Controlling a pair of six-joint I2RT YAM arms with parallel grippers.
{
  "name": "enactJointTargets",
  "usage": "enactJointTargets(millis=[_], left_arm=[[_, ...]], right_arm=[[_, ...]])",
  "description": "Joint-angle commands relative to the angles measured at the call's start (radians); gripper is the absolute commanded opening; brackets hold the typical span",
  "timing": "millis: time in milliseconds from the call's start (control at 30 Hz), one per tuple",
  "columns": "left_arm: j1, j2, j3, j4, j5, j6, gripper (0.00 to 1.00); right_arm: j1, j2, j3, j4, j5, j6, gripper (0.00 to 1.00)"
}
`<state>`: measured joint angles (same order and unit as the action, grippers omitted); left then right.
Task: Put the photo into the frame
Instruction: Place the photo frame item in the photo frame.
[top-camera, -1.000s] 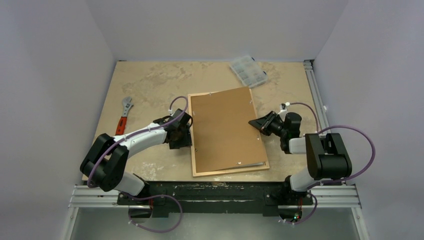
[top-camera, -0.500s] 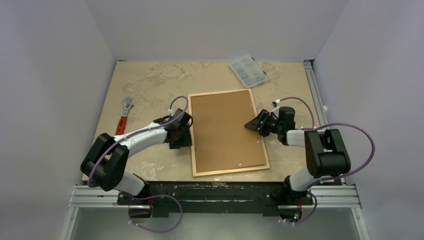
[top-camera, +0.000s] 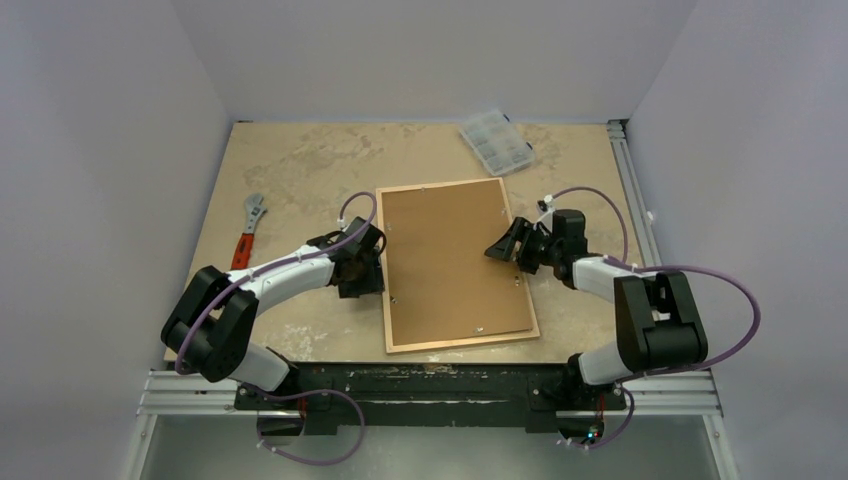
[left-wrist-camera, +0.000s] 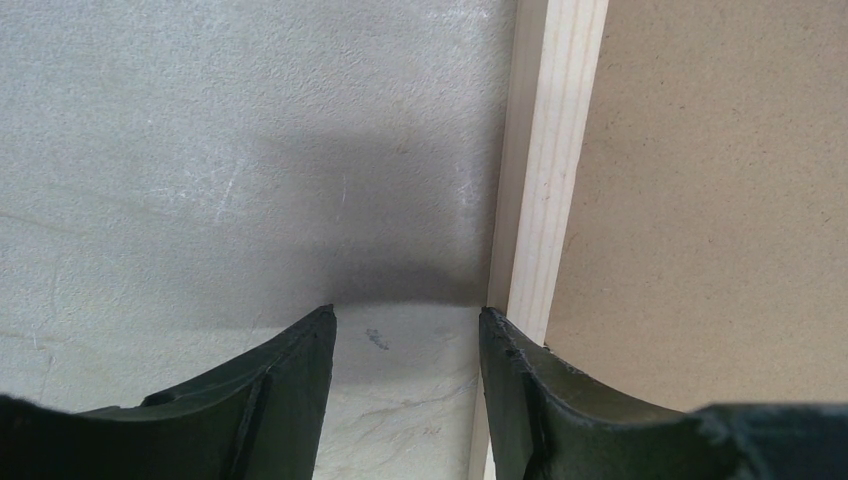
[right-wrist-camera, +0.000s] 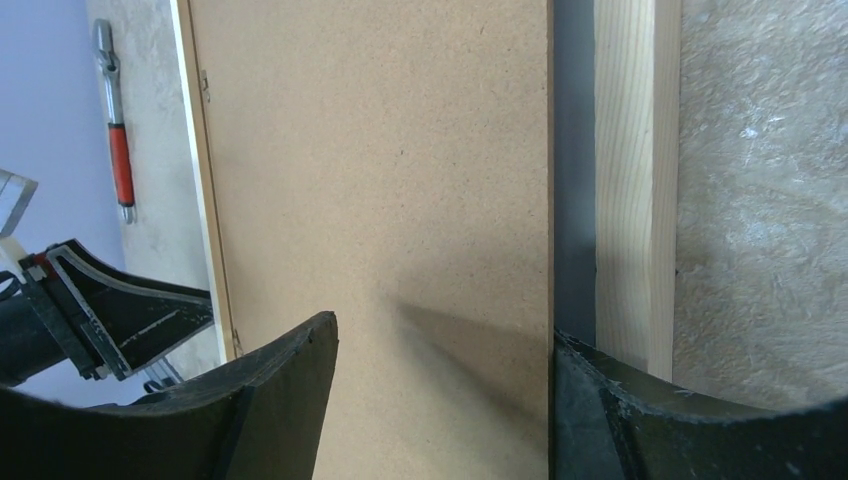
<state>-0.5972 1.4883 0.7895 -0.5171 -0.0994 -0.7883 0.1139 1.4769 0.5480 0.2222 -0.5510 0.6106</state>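
Frame (top-camera: 462, 342): light wood, laid flat with its back side up on the table (top-camera: 300, 170), near the middle, between the two arms, slightly skewed.
Backing board (top-camera: 450, 260): brown, seated inside the frame. In the right wrist view a dark slit is seen between its right edge and the rail.
Photo: not seen in any view, so its place cannot be told.
Left gripper (left-wrist-camera: 405, 330): held low at the frame's left rail, jaws parted, bare table seen between them, nothing grasped. One finger (left-wrist-camera: 560, 400) is set over the rail; contact cannot be told.
Right gripper (right-wrist-camera: 440, 345): held at the frame's right side, jaws spread wide over the board's edge and the rail, nothing grasped.
Wrench (top-camera: 248, 228): red-handled, laid at the table's left, well apart from the frame.
Parts box (top-camera: 495, 142): clear, laid at the far edge, near the frame's far right corner.
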Motion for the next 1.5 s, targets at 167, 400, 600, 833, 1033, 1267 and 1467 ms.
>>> enactJointTargets(millis=[167, 400, 600, 833, 1033, 1267, 1467], left_arm=[[-0.005, 0.080, -0.045, 0.128, 0.078, -0.014, 0.54], [0.018, 0.007, 0.018, 0.074, 0.095, 0.021, 0.59], [0.074, -0.017, 0.224, -0.009, 0.068, 0.098, 0.60], [0.086, 0.173, 0.563, -0.018, 0.090, 0.179, 0.58], [0.135, 0.371, 0.772, 0.072, 0.204, 0.171, 0.63], [0.168, 0.594, 0.980, 0.155, 0.265, 0.137, 0.65], [0.189, 0.731, 1.103, 0.141, 0.276, 0.114, 0.65]], right_arm=[[0.028, -0.001, 0.052, -0.056, 0.028, -0.069, 0.68], [0.028, 0.004, 0.061, -0.074, 0.035, -0.081, 0.68], [0.029, -0.008, 0.059, -0.076, 0.027, -0.078, 0.68], [0.029, -0.001, 0.054, -0.080, 0.009, -0.087, 0.68], [0.029, 0.036, 0.056, -0.066, -0.023, -0.083, 0.68], [0.029, 0.064, 0.045, -0.035, -0.050, -0.061, 0.67], [0.028, 0.074, 0.042, -0.039, -0.053, -0.065, 0.67]])
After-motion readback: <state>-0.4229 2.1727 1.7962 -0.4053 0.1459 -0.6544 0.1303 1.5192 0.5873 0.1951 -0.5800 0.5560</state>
